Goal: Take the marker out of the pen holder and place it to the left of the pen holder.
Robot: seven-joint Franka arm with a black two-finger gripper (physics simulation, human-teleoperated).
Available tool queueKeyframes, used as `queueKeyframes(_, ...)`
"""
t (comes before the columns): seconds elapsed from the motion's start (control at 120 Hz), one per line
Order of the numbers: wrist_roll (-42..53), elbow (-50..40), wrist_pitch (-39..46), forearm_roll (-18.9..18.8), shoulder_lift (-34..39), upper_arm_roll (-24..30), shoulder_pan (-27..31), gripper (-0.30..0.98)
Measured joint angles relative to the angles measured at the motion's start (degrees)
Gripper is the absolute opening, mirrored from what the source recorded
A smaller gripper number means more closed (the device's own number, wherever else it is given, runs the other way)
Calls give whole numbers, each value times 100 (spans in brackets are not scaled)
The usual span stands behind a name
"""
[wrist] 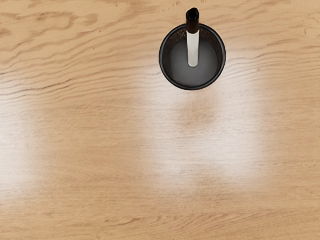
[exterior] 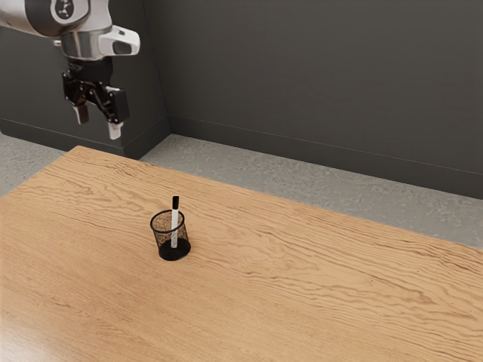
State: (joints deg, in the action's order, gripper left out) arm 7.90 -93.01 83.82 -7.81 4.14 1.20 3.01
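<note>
Exterior view, left of centre in the frame: the black mesh holder [exterior: 162, 238] stands upright on the wood-grained table [exterior: 302, 294], with a dark rim and a solid dark base. It contains the marker [exterior: 174, 230], which stands inside at a slight tilt, black cap [exterior: 176, 202] uppermost and projecting above the rim, white barrel within. Wrist view, from over the table: the circular mouth of the holder exposes its smooth, dark grey floor; the barrel's lower end lies within the rim's outline, while the cap crosses that outline and extends beyond it. Markings: a round dark emblem [exterior: 65, 7] with a pale figure is borne by the arm [exterior: 89, 45], near the upper edge of the exterior view; any lettering there is too small to read. Pose: the arm enters at the upper left of the exterior view, its hand directed downward. The gripper [exterior: 99, 122] is open, its two pale-tipped fingers [exterior: 115, 130] spread apart; it hangs in the upper left of the frame, well apart from the marker and the holder.
</note>
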Motion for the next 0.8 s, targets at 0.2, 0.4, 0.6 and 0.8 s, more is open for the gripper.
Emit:
queueKeyframes(0.2,-34,-16,23,-6,50,-2,39,69)
queueKeyframes(0.4,-59,-449,73,13,52,9,73,69)
queueKeyframes(0.6,-96,-1083,476,21,-85,27,40,69)
queueKeyframes(0.8,-133,-1775,1145,53,-169,28,55,69)
